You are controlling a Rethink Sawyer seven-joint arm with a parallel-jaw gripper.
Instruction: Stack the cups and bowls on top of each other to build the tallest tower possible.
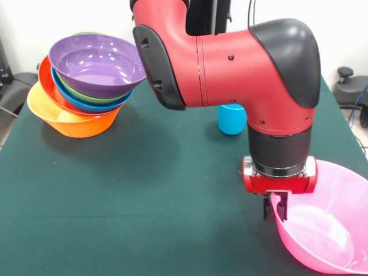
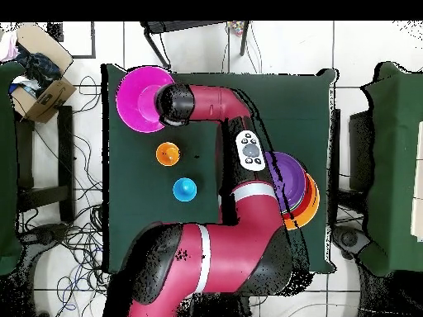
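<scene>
pink bowl [image 1: 328, 241], blue cup [image 1: 232, 119], orange cup [image 2: 168, 153], purple-topped tower [image 1: 86, 83], dark green table [image 1: 144, 190].

In the front view the tower [image 1: 86, 86] stood at the counter's [image 1: 144, 201] far left, its bowls nested one inside another and leaning. A cup [image 1: 232, 119] sat far back near the middle, behind the arm [image 1: 230, 69]. A single bowl [image 1: 322, 224] lay at the near right corner, with the gripper [image 1: 276, 210] at its left rim. The overhead view showed another cup [image 2: 168, 153] between that bowl and the first cup.
</scene>
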